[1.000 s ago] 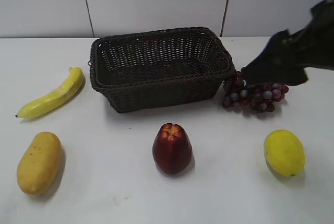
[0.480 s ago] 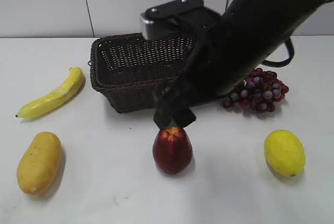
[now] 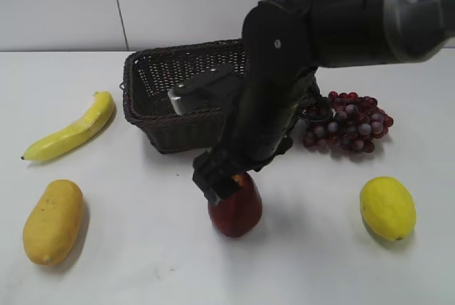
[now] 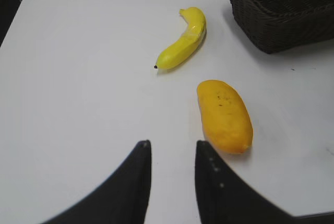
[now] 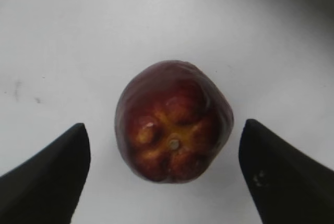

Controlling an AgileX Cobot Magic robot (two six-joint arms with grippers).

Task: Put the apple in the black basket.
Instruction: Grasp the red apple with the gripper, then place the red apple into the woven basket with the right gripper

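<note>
The dark red apple [image 3: 238, 214] stands on the white table in front of the black basket [image 3: 149, 99]. My right gripper [image 3: 222, 183] hangs just above the apple's top and hides its upper part in the exterior view. In the right wrist view the apple [image 5: 173, 120] shows its orange-yellow stem dimple between the two fingers of the right gripper [image 5: 165, 130], which is wide open and apart from the fruit on both sides. My left gripper [image 4: 172, 145] is open and empty over bare table. A corner of the basket [image 4: 276, 10] shows in the left wrist view.
A yellow banana [image 3: 71, 131] and a yellow-orange mango [image 3: 52, 220] lie on the left; both show in the left wrist view, banana [image 4: 183, 44] and mango [image 4: 224, 115]. A dark red grape bunch [image 3: 352, 124] lies right of the basket. A lemon [image 3: 387, 207] lies at front right.
My right arm has swung in from the far right, across the basket, and come down over the apple. The fruits and the basket have not moved.
</note>
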